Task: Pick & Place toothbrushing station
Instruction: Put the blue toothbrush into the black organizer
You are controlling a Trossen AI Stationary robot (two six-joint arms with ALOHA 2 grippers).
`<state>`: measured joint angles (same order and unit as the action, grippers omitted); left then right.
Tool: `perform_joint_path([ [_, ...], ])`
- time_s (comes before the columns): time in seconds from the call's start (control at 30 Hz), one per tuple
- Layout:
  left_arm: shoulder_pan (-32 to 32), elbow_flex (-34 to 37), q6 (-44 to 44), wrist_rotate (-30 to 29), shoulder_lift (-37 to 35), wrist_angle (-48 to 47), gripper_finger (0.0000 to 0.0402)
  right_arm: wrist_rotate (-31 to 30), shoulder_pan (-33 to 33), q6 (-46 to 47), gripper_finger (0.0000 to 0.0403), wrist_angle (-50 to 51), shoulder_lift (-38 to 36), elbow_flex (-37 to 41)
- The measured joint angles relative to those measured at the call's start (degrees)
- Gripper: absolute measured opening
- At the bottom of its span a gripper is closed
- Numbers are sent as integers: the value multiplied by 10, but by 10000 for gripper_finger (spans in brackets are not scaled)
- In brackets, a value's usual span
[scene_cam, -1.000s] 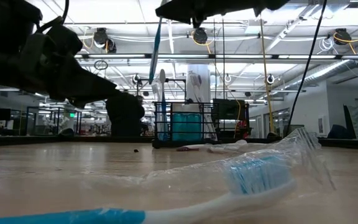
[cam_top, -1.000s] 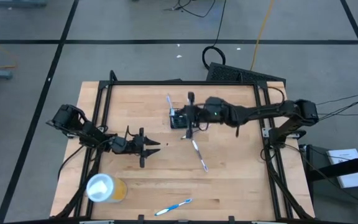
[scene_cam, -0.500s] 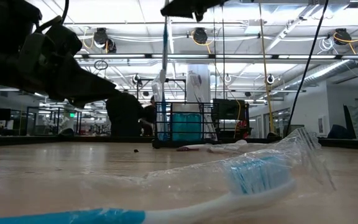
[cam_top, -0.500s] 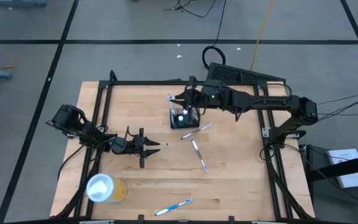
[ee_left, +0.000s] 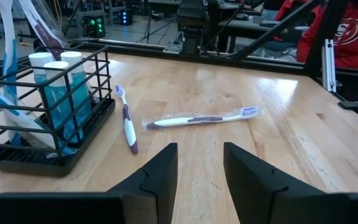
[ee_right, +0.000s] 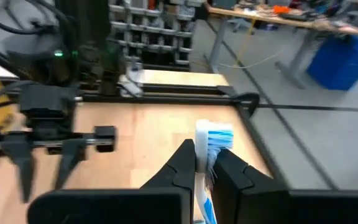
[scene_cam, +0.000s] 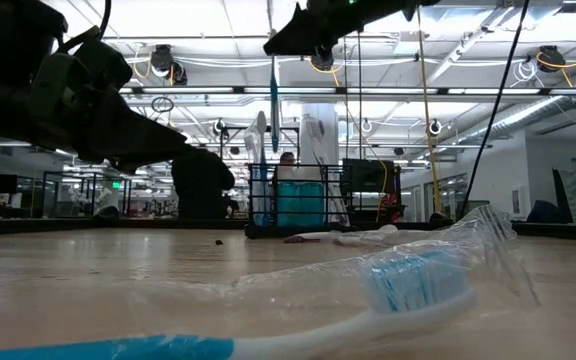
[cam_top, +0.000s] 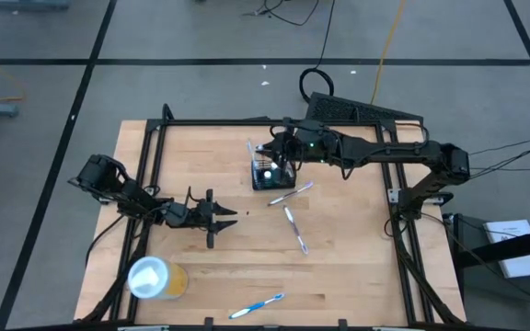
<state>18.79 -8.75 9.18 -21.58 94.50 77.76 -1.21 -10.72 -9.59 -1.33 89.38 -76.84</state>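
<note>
right gripper (ee_right: 205,163): pinched on blue toothbrush (ee_right: 212,144), above toothbrushing station (cam_top: 267,175). left gripper (ee_left: 199,174): parted, empty, waiting over table (cam_top: 339,267) at its left side.

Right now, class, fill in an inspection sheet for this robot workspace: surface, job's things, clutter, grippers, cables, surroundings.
Surface: wooden table in a black frame.
Job's things: toothbrushing station, a black wire holder, stands at the table's far middle with teal bottles inside.
Clutter: two toothbrushes lie beside the holder; a blue toothbrush lies at the near edge; a yellow cup with a white lid sits near the left corner.
Grippers: right gripper is over the holder, shut on a blue-and-white toothbrush; left gripper waits open, left of centre.
Cables: black and yellow cables on the floor.
Surroundings: grey tiled floor; a person's red sleeve beyond the table.
</note>
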Motion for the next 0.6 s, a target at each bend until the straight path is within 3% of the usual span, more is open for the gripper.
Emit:
perform_joint_path([
  [0.6, 0, 0, 4, 0, 0, 0, 131, 74, -34, 83, 14, -116, 0, 86],
])
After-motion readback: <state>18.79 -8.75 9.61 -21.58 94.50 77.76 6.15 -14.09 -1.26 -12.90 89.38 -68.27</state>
